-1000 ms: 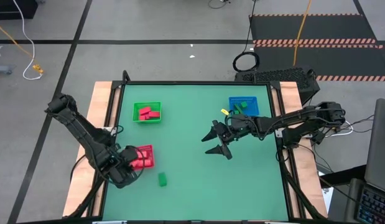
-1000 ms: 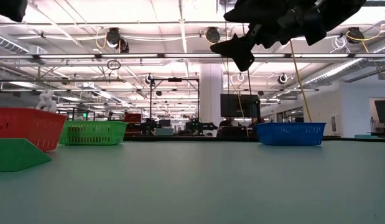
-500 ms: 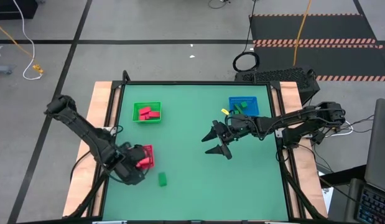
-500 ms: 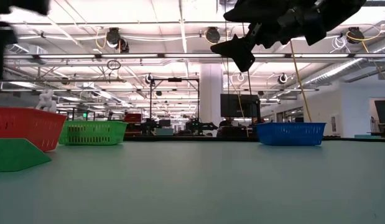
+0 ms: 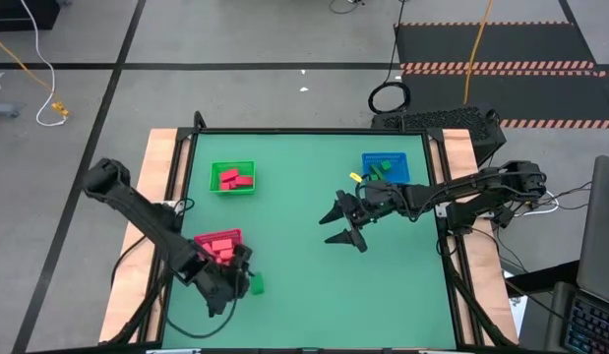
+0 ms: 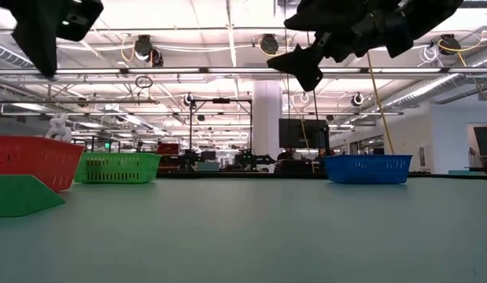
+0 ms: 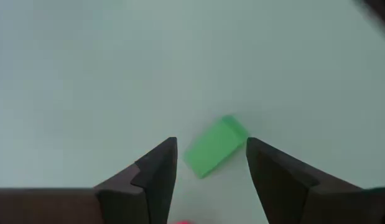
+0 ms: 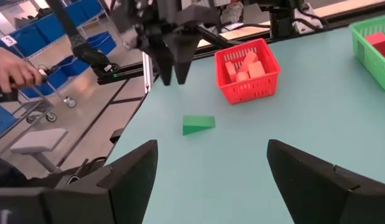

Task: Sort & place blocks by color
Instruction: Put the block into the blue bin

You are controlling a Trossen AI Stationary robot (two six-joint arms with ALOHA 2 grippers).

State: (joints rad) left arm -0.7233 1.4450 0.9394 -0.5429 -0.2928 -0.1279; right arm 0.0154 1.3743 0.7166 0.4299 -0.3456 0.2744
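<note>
because the left gripper (image 5: pixel 235 285) hangs above the table just beside the loose green block (image 5: pixel 256 284), its fingers (image 7: pixel 156 171) parted and empty with the block showing between them in the left wrist view, the judgement is that this arm is lining up to take that block. the block (image 7: pixel 215 145) lies flat on the green table (image 5: pixel 314 226), apart from every tray, near the table's front edge and just in front of the red tray (image 5: pixel 218 242), to its right.

the right gripper (image 5: pixel 341 222) hangs above the table's middle, fingers spread wide and holding nothing; it appears to be waiting, well clear of the left arm's work.

count of trays: three. the green tray (image 5: pixel 232 178) at the far left holds red blocks (image 5: pixel 230 179), at least three, exact number not readable. the red tray holds red blocks (image 8: pixel 244 66), at least four in the right wrist view. the blue tray (image 5: pixel 386 167) at the far right holds green pieces (image 5: pixel 381 169), number not readable.

count of loose blocks on the table: one, the green one. judged from this, sorting is nearly done.

a person's hand (image 8: pixel 12 71) shows beyond the table in the right wrist view, taking no part.
</note>
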